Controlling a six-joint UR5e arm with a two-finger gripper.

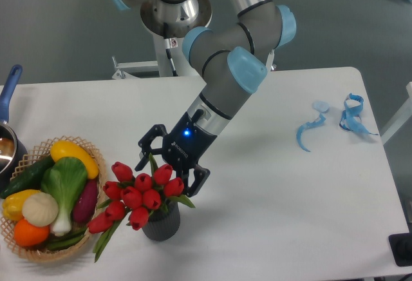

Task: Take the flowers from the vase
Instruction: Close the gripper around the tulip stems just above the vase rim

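The flowers (140,195), a bunch of red tulip buds with green leaves, stand in the vase (161,224), a small dark grey ribbed pot near the table's front left. My gripper (168,173) hangs just behind and above the bunch, open, one finger near the upper-left buds and the other by the right-hand buds. The fingers straddle the top rear of the bunch; nothing is clamped between them. The stems are hidden inside the pot.
A wicker basket (40,252) of vegetables sits left of the vase. A pot with a blue handle (8,95) is at the left edge. Blue ribbon scraps (351,115) lie at the far right. The robot base (177,49) stands behind the table.
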